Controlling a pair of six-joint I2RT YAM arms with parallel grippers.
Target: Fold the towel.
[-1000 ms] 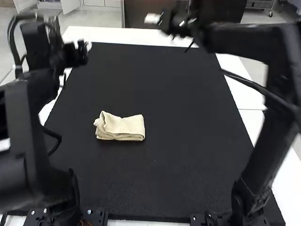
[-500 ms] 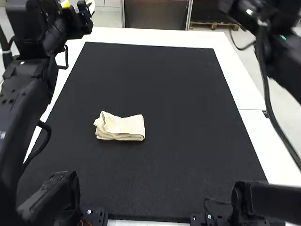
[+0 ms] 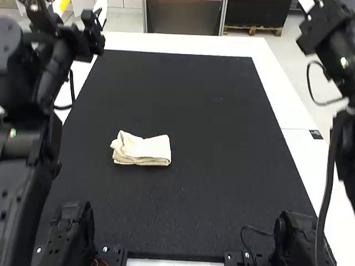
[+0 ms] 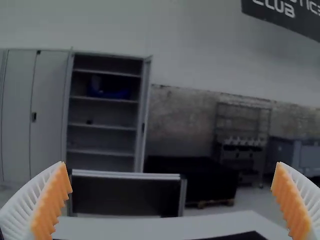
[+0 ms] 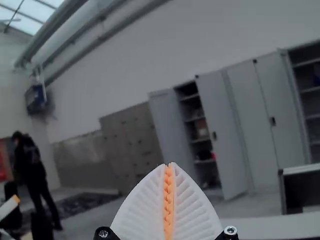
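Note:
The cream towel (image 3: 142,149) lies left of centre on the black mat, folded into a small, thick rectangle. Stacked layers show along its near side, and its left end is uneven, with a corner sticking out. My left gripper (image 3: 79,8) is raised far from the towel, at the high view's upper left; in its wrist view the left gripper (image 4: 171,167) is open with nothing between the orange pads. Up at the upper right of the high view is my right gripper (image 3: 307,5), away from the towel. Its wrist view has the right gripper (image 5: 169,165) shut, pads meeting with nothing between them.
The black mat (image 3: 222,144) covers most of the white table (image 3: 288,105), whose border shows at the far and right sides. Both arms stand along the mat's sides, with cables looping from them.
The right arm has swung from over the mat's far end out to the right. The left arm has shifted a little at the left side. The towel has stayed put.

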